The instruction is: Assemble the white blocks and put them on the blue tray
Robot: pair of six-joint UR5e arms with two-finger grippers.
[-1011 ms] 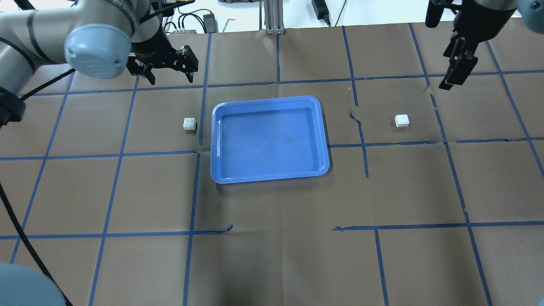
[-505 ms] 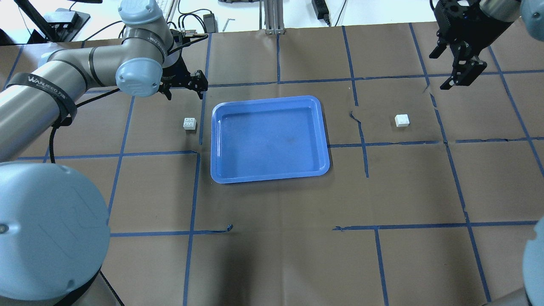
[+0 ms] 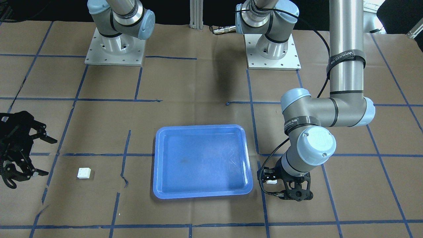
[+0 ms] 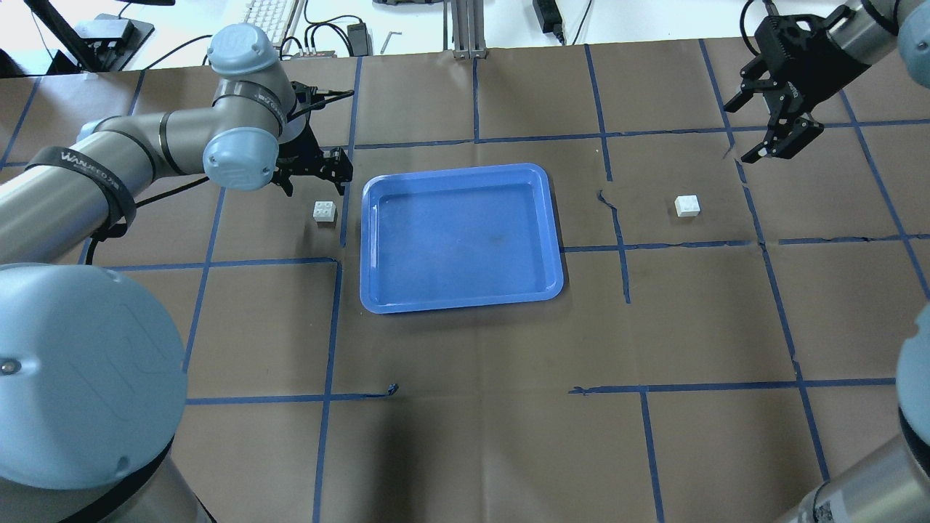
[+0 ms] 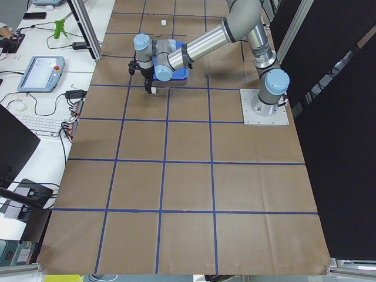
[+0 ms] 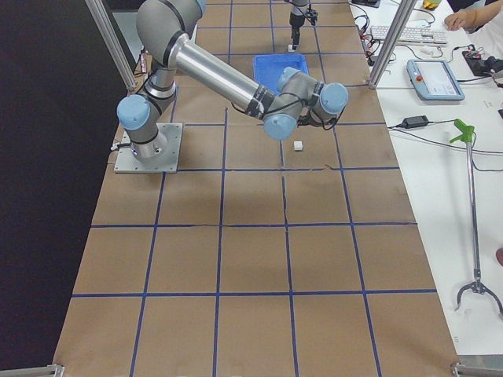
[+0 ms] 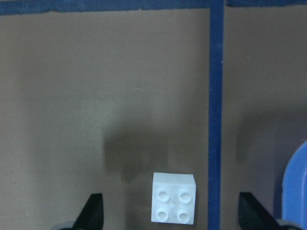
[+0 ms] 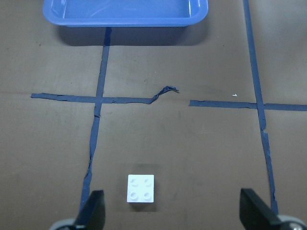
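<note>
Two white blocks lie on the table on either side of the blue tray, which is empty. The left white block is just left of the tray. My left gripper hovers open over it. In the left wrist view the block lies between the two open fingers. The right white block sits alone, well right of the tray. My right gripper is open and empty, above and beyond it. The right wrist view shows this block below the fingers, a little left of centre.
Brown paper with a blue tape grid covers the table. The tape is torn and lifted near the right block. The tray lies mid-table in the front-facing view. Cables and a keyboard lie beyond the far edge.
My left arm has swung down and toward the left block, with its gripper now right over it. My right gripper has turned and dropped a little toward the right block.
</note>
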